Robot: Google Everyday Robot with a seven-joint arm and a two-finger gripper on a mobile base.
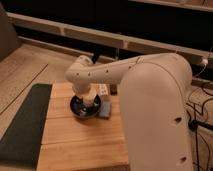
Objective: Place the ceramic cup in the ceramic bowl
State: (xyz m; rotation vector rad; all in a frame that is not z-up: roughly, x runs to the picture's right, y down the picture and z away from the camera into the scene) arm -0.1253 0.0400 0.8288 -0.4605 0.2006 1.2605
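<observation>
The hand (89, 100) hangs directly over the bowl (85, 107) on the table (80, 142). The cup (90, 101) is at its end, over the bowl; the hand's grip state cannot be determined. A grey block (104, 111) lies just beside the bowl.

Gripper (88, 101) over ceramic bowl (78, 108) (block (105, 111) rt).

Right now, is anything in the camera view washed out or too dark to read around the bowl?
Camera view: the white arm reads bright and hides the tool, which is down over the ceramic bowl; the bowl's dark inside shows little detail, the ceramic cup is pale over it; background shelves are dim.
</observation>
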